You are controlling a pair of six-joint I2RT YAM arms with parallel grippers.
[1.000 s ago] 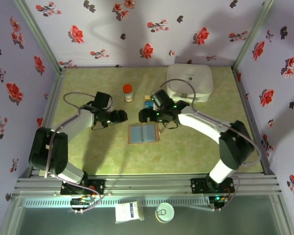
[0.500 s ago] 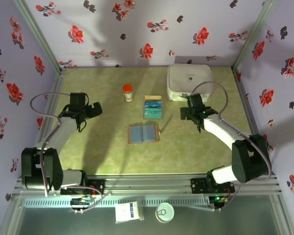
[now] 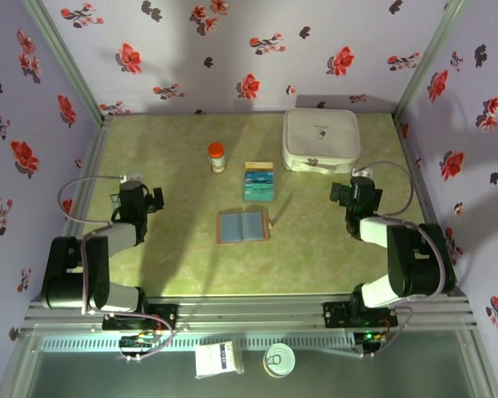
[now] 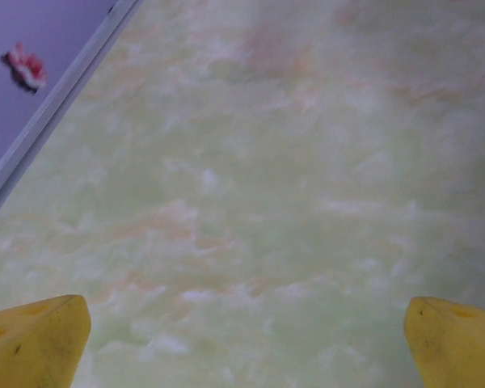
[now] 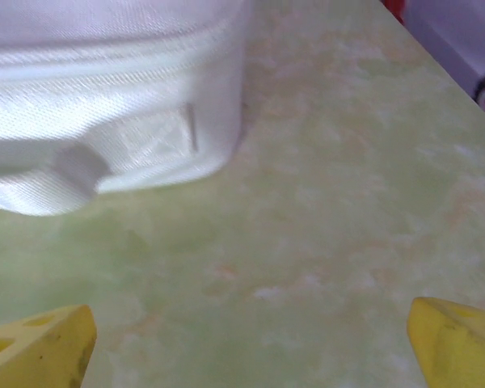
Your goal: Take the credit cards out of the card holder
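Observation:
The brown card holder (image 3: 244,225) lies open and flat at the table's middle, its grey-blue pockets facing up. A small stack of teal credit cards (image 3: 260,183), with an orange-yellow edge at its far side, lies on the table just beyond it. My left gripper (image 3: 134,192) is drawn back to the left side, open, with bare table between its yellow fingertips (image 4: 34,339). My right gripper (image 3: 354,192) is drawn back to the right side, open and empty, its yellow fingertips (image 5: 40,343) wide apart in front of the white case.
A white rounded-square case (image 3: 320,140) stands at the back right, its zipped side (image 5: 105,105) close ahead of the right gripper. A small orange-capped bottle (image 3: 217,157) stands left of the cards. Flowered walls (image 3: 232,50) close in the table.
Both arms have pulled back from the middle of the table to its left and right sides. The cards now lie uncovered beyond the open card holder. The left jaws opened a little wider.

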